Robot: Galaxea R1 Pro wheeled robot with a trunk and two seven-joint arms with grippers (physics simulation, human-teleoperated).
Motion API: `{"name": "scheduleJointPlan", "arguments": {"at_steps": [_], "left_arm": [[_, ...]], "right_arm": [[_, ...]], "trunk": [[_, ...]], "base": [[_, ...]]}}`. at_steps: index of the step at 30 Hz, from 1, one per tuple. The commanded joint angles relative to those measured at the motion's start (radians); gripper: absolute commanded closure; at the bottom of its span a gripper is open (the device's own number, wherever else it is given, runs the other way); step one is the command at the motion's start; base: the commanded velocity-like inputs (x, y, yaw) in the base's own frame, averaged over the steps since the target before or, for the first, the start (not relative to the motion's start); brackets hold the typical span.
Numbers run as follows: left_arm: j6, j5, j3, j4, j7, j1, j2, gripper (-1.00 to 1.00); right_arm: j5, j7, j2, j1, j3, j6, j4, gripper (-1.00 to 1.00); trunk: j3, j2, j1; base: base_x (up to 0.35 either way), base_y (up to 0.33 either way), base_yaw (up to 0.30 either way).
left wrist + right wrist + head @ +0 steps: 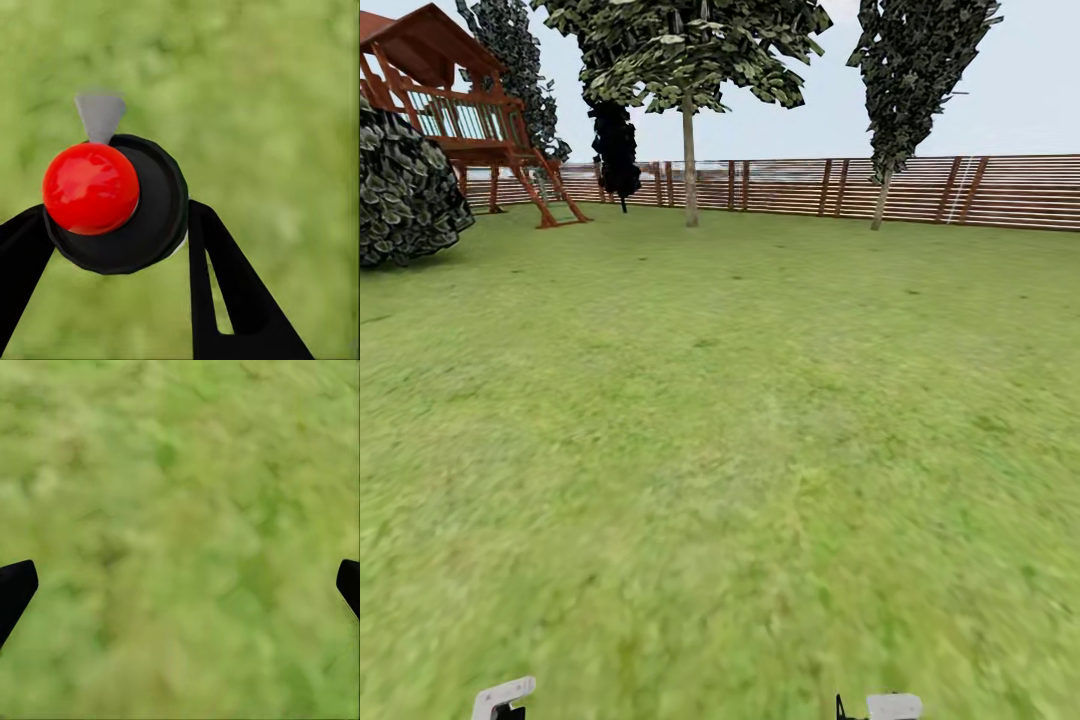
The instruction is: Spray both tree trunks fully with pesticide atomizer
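Flat, even daylight, soft renders.
I see bright shadowless light on the grass (720, 420), smeared and blurry close to me; both wrist views blur the lawn, while the atomizer's red cap (91, 188) shows a soft glare.

A wide lawn (720, 450) stretches ahead of the two end effectors, whose pale tips just peek in at the near edge: the left end effector (503, 698) and the right end effector (890, 707), well apart from each other; how their jaws stand cannot be told. Far ahead of them a reddish-brown slatted fence (920, 190) closes the grass. Before it, midway between the two end effectors, stands a tree (688, 60) with a pale straight trunk (689, 165); a second tree (915, 70) stands ahead of the right one. A small black conifer (616, 145) stands beside the first tree. Farther left are a wooden play tower (455, 110) and a dark bush (405, 190).
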Motion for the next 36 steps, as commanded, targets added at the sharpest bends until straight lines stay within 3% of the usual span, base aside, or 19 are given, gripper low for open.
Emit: {"name": "scheduleJointPlan", "arguments": {"at_steps": [1, 13, 16, 22, 27, 36], "left_arm": [[-0.002, 0.005, 0.003, 0.001, -0.005, -0.001, 0.000, 1.00], [-0.002, 0.005, 0.005, 0.001, -0.005, -0.001, 0.002, 1.00], [-0.001, 0.005, 0.004, 0.001, -0.005, -0.001, 0.001, 1.00], [-0.001, 0.005, 0.003, 0.001, -0.005, -0.001, -0.002, 1.00], [-0.001, 0.005, 0.003, 0.001, -0.005, 0.000, -0.004, 1.00], [-0.001, 0.005, 0.004, 0.001, -0.004, 0.000, -0.005, 1.00]], "right_arm": [[0.006, -0.010, 0.000, -0.001, 0.007, 0.001, 0.001, -1.00], [0.005, -0.010, 0.001, -0.001, 0.007, 0.001, 0.001, -1.00], [0.004, -0.012, 0.014, -0.001, 0.005, 0.000, -0.004, -1.00], [0.002, -0.013, 0.009, -0.001, 0.001, -0.002, -0.013, -1.00], [0.009, -0.007, 0.014, -0.001, 0.013, -0.002, -0.097, -1.00], [0.011, -0.007, 0.003, -0.001, 0.014, -0.003, -0.096, -1.00]], "trunk": [[-0.001, 0.000, 0.000], [-0.001, 0.000, 0.000], [-0.001, 0.000, 0.000], [-0.001, 0.000, 0.000], [-0.001, 0.000, 0.000], [-0.001, 0.000, 0.000]], "base": [[0.339, 0.000, 0.000], [0.339, 0.000, 0.000], [0.339, 0.000, 0.000], [0.339, 0.000, 0.000], [0.339, 0.000, 0.000], [0.339, 0.000, 0.000]]}}
